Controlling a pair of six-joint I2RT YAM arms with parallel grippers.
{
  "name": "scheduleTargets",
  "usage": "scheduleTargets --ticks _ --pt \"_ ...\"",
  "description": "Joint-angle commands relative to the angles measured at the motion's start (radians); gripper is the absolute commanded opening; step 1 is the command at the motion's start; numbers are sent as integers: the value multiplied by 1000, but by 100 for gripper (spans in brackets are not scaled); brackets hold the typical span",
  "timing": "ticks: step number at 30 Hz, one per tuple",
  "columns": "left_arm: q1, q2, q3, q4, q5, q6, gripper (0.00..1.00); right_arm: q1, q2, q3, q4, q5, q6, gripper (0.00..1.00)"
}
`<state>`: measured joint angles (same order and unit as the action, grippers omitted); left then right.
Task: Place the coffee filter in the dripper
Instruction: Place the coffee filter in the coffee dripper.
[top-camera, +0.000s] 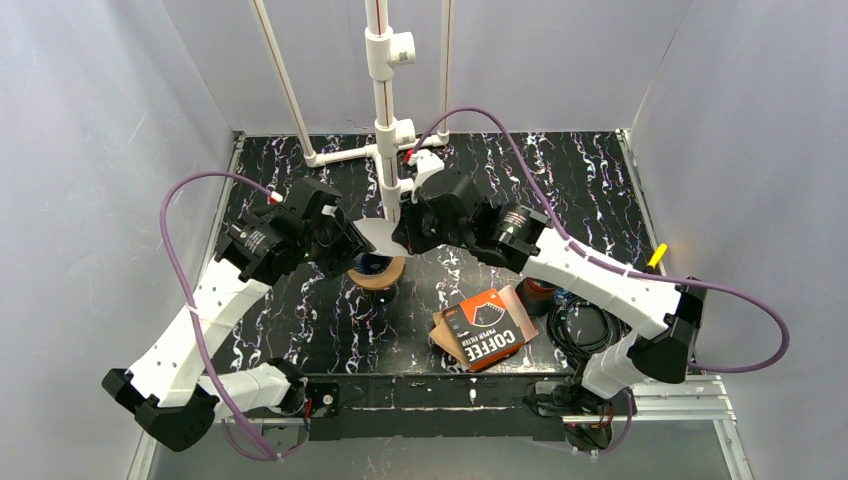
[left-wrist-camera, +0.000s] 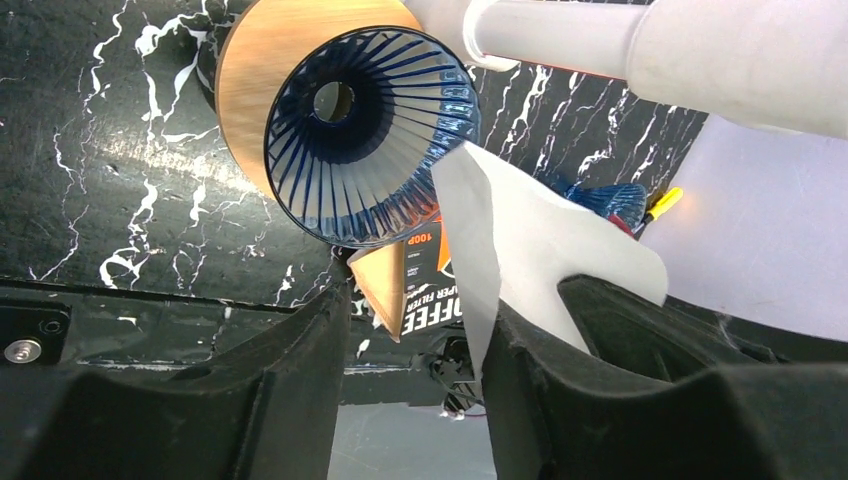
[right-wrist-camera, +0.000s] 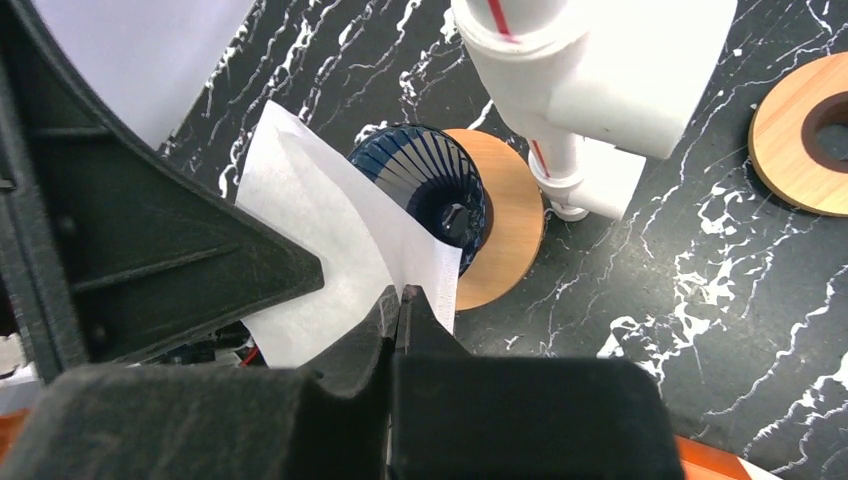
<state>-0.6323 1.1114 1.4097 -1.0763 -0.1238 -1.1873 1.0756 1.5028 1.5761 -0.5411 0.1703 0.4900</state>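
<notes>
The dark blue ribbed dripper (top-camera: 377, 268) sits on a round wooden base (top-camera: 392, 277) at the table's middle; it also shows in the left wrist view (left-wrist-camera: 370, 140) and the right wrist view (right-wrist-camera: 430, 180). A white paper coffee filter (top-camera: 376, 236) hangs just above the dripper's rim. My right gripper (right-wrist-camera: 403, 295) is shut on the filter's edge (right-wrist-camera: 330, 230). My left gripper (left-wrist-camera: 415, 320) is open; the filter (left-wrist-camera: 520, 240) drapes against its right finger (left-wrist-camera: 560, 370), with a wide gap to the other finger. In the top view both grippers, left (top-camera: 348, 250) and right (top-camera: 402, 236), meet over the dripper.
A white PVC stand (top-camera: 385, 100) rises just behind the dripper. An orange-and-black coffee filter packet (top-camera: 487, 330) with brown cardboard flaps lies front right. Black cables (top-camera: 590, 325) and a dark cup (top-camera: 540, 290) sit right of it. A second wooden ring (right-wrist-camera: 800, 130) shows in the right wrist view.
</notes>
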Motion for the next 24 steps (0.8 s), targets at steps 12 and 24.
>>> scheduleTargets --ticks 12,24 --pt "3 25 20 -9 -60 110 0 0 -95 -146 194 2 156 17" --pt "3 122 136 -51 76 310 0 -54 -12 -97 160 -78 152 65"
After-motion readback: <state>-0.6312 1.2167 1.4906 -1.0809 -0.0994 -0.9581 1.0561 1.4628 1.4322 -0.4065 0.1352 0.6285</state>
